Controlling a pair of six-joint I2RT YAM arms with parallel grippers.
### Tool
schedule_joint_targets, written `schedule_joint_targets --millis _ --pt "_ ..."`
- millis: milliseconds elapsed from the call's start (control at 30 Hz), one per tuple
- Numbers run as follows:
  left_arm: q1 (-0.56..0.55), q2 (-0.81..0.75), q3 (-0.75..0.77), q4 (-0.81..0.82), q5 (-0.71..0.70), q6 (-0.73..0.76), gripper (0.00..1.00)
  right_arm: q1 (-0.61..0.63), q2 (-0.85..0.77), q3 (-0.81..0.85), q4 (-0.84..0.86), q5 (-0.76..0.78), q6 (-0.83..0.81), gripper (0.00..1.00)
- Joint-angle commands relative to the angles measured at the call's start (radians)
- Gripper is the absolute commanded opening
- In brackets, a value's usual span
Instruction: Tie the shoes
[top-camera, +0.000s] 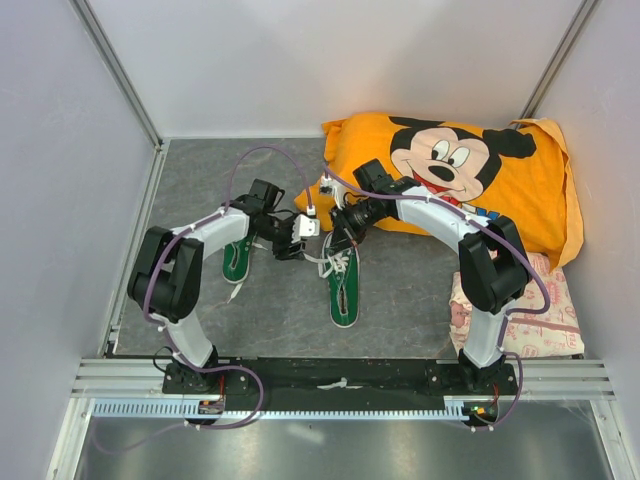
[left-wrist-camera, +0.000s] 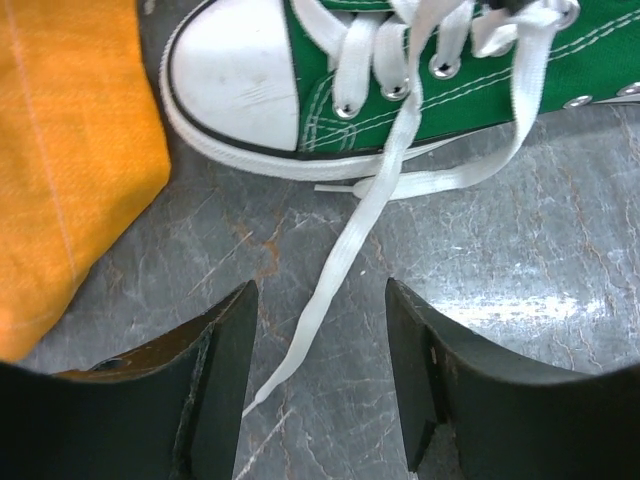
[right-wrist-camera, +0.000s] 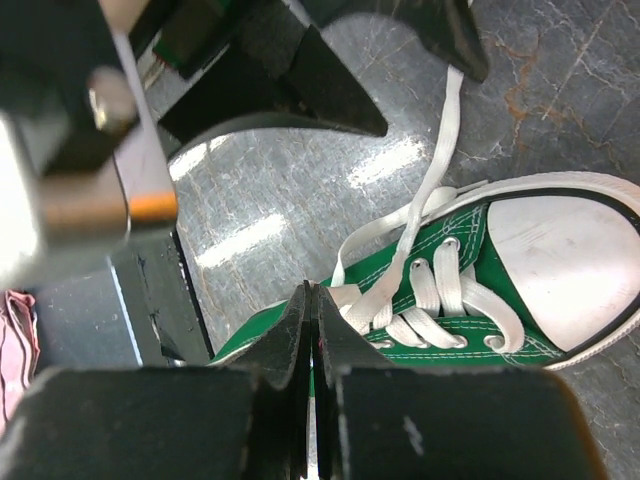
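Observation:
Two green shoes with white toe caps lie on the grey table: one (top-camera: 236, 258) half under my left arm, the other (top-camera: 342, 287) in the middle. My right gripper is over the middle shoe, my left over the table just left of it. My left gripper (top-camera: 300, 237) (left-wrist-camera: 320, 292) stands open, and a loose white lace (left-wrist-camera: 345, 255) trails from that shoe (left-wrist-camera: 470, 70) onto the table between its fingers, touching neither. My right gripper (top-camera: 336, 240) (right-wrist-camera: 312, 290) is shut at the shoe's tongue, its tips pinched where a white lace (right-wrist-camera: 385, 225) loops out of the eyelets of the shoe (right-wrist-camera: 500, 340).
An orange Mickey Mouse cloth (top-camera: 470, 180) (left-wrist-camera: 60, 150) lies at the back right, touching the toe end of the middle shoe. A pink patterned cloth (top-camera: 525, 310) sits by the right arm's base. Grey walls close in the left, back and right.

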Motion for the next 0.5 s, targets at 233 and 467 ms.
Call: schedule_joint_targets --millis 233,467 --pt "-0.043 0.092 0.079 -0.075 -0.037 0.118 0.57 -0.01 -0.018 -0.01 0.049 0.012 0.033 0.0" --pt "-0.043 0.13 0.111 -0.199 -0.054 0.209 0.33 -0.01 -0.01 -0.004 0.052 0.015 0.036 0.0"
